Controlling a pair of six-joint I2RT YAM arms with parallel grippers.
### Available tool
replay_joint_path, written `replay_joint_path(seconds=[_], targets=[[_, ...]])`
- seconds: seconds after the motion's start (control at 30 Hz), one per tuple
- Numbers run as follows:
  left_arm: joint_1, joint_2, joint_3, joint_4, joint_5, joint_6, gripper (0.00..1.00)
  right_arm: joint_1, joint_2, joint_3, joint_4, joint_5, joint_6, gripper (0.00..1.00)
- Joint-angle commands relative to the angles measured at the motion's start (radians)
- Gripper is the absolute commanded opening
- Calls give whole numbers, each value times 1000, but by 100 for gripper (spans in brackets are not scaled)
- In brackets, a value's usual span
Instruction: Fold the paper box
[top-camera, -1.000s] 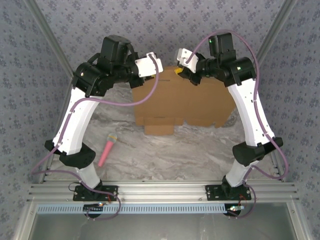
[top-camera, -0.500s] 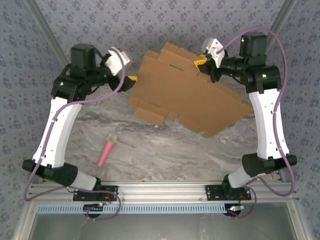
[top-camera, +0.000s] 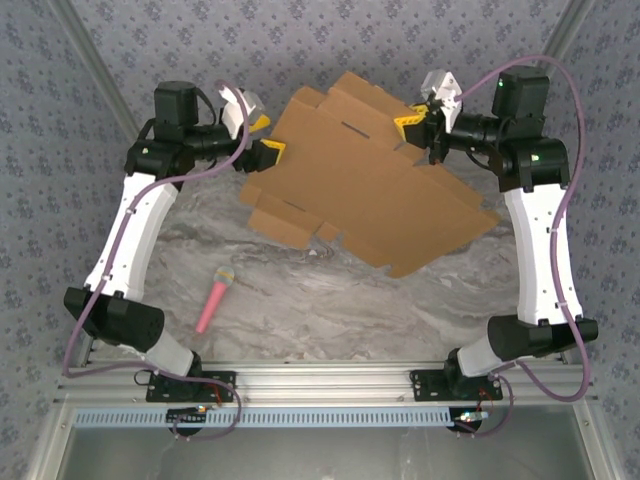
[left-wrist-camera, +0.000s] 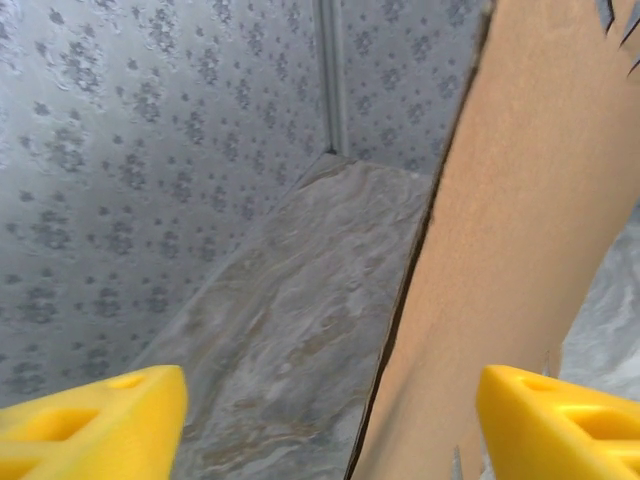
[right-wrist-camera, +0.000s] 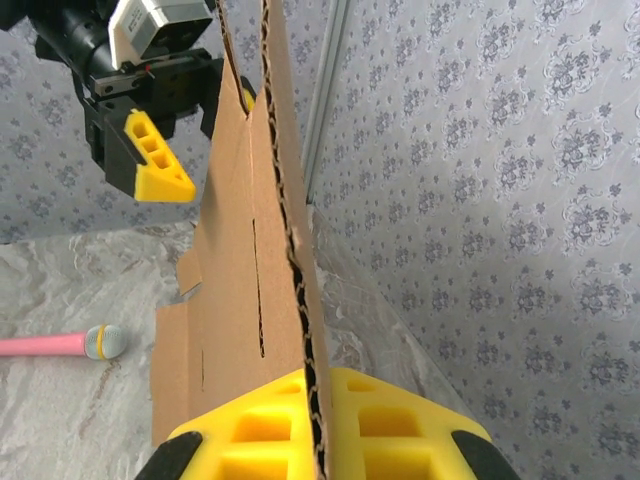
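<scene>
The large flat sheet of plain brown cardboard (top-camera: 370, 190), which is the paper box before folding, hangs in the air over the far half of the grey marbled desk (top-camera: 330, 320). No flap is raised, so I judge that the task is at its beginning: the sheet is only being carried and turned.

The right jaws are pressed together on the far edge of the sheet, at about 1 o'clock in the top view. In the right wrist view the cardboard edge runs straight between the two yellow fingers (right-wrist-camera: 270, 430). The left jaws stand wide open at about 10 o'clock and hold nothing. In the left wrist view the near edge of the sheet passes between them, closer to one yellow finger (left-wrist-camera: 560, 420).

In the top view the long axis of the sheet runs from 10 o'clock to 4 o'clock, and the notched flaps point to about 8 o'clock. The sheet is tilted. I cannot tell if its low corner touches the desk.

The next move probably calls for the left jaws to close on this edge, so that both arms control the sheet.
</scene>
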Motion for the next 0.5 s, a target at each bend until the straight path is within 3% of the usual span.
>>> replay_joint_path(seconds=[0.0, 0.1, 0.3, 0.47], targets=[[16, 7, 13, 41, 115, -14, 62, -8, -40, -21, 74, -46, 58, 0], [33, 12, 11, 30, 159, -19, 50, -16, -52, -49, 120, -47, 90, 0], [55, -24, -69, 64, 198, -29, 45, -23, -58, -74, 191, -63, 140, 0], [62, -26, -75, 67, 204, -29, 31, -23, -63, -88, 205, -70, 156, 0]])
